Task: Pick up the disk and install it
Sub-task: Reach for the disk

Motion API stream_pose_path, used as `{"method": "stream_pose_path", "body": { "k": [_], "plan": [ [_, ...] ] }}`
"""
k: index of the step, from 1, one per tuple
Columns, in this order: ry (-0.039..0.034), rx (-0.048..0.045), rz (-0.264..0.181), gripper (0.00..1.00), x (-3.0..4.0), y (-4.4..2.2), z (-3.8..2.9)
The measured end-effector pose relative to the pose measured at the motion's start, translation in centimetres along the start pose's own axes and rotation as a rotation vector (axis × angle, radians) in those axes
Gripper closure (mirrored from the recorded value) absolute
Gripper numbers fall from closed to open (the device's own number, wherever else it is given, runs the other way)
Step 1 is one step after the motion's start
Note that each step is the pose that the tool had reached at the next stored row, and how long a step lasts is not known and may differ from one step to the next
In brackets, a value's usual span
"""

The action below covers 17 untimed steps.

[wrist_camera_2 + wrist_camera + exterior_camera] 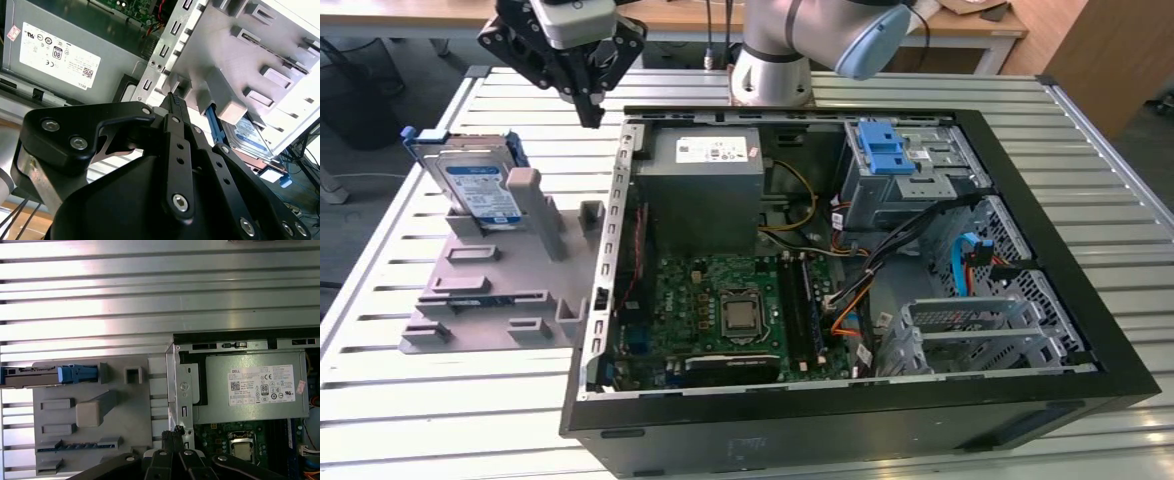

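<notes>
Aluminium slats, ribbed and reflective, form the table (400, 400) that carries the black open-sided computer case (854, 410). Bare slats run all round the case, with the widest open strip outside its wall on the exterior view's left.

A grey moulded plastic holder (487, 300) with square posts and slots lies in that strip, just beside the case wall. The disk (478, 188), a flat silver rectangle with a blue-and-white label in a blue plastic carrier, stands on edge in the holder at the end nearest the case's power-supply corner. It is outside the case and nothing grips it.

The black metal gripper (592, 112) hangs over the table just outside that same case corner, between case and holder and apart from the disk. Its jaws are closed together with nothing between them; both wrist views show the fingertips (173, 97) meeting at a point (176, 431).

Inside the case, a grey sheet-metal power-supply box (707, 170) with a white sticker sits against the wall nearest the holder. A green motherboard (720, 290) lies beside it. A light-blue plastic latch (887, 150) tops a metal drive cage (907, 185) on the case's far side from the holder.

Beyond the case, a brown wooden desk (400, 12) borders the table.
</notes>
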State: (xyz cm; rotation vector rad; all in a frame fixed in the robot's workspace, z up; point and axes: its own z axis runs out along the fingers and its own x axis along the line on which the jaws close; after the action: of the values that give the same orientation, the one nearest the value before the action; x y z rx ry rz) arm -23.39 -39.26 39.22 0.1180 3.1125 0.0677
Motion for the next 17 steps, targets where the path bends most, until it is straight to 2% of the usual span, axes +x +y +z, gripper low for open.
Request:
{"method": "stream_pose_path", "body": {
  "k": [8,13,17],
  "plan": [
    [0.0001,-0.0001,-0.003,0.89,0.02,0.02,0.0],
    [0.0018,-0.001,-0.042,0.89,0.09,0.11,0.01],
    [0.002,-0.001,-0.043,0.89,0.42,0.28,0.03]
  ]
}}
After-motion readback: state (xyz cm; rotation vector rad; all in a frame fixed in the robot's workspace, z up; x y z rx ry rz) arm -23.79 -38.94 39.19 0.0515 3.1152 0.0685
